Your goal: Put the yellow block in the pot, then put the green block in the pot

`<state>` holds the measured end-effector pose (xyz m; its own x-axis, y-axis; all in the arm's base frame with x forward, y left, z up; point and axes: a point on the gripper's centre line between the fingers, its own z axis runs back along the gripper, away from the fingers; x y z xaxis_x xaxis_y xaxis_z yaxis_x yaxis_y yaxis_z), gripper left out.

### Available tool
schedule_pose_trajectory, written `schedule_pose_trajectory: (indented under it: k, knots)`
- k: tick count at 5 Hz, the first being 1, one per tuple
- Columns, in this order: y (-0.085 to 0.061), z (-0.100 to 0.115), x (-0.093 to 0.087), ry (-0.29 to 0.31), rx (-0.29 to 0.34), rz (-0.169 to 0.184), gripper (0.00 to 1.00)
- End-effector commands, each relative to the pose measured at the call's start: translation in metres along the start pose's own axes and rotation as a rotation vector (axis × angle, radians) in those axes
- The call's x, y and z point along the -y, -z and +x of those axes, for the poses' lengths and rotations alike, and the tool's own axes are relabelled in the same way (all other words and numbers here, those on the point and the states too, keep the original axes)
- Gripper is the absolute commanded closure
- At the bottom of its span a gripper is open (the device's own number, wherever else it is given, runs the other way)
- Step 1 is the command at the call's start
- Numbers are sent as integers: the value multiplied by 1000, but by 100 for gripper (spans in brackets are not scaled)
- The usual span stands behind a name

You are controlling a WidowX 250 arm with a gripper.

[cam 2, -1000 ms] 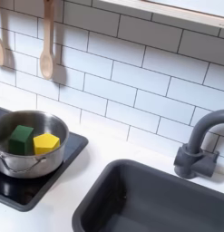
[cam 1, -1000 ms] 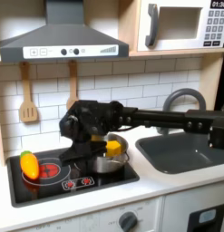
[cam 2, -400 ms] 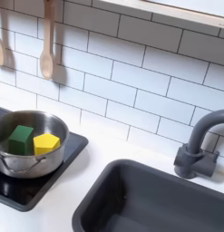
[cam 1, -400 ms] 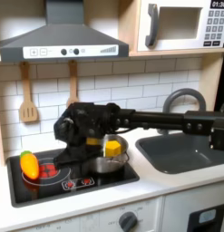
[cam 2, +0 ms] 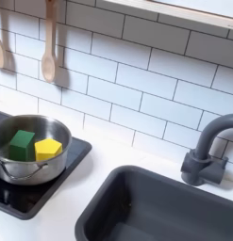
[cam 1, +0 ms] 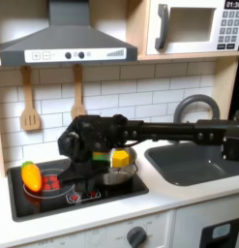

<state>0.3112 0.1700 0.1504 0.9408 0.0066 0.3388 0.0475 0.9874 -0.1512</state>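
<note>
Yellow block (cam 2: 48, 148) and green block (cam 2: 22, 144) lie side by side inside the pot (cam 2: 16, 169), green to the second exterior view's left, touching or nearly so. Pot sits on the black stove (cam 2: 38, 195). In the first exterior view the end effector (cam 1: 74, 163) hangs left of the pot over the stove; whether it is spread or closed, cannot tell. Orange toy vegetable (cam 1: 31, 176) lies at the stove's left.

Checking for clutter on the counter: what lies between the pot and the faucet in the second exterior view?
Nothing stands there. In the second exterior view, between the pot and the faucet lie only the stovetop's black edge and bare white countertop.
</note>
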Motion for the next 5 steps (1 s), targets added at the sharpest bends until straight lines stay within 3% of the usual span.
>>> schedule_pose_trajectory:
  k: [1, 5]
  knots:
    - [11, -1, 18, 37, -21, -31, 100]
    - [14, 1, 15, 24, -28, -26, 100]
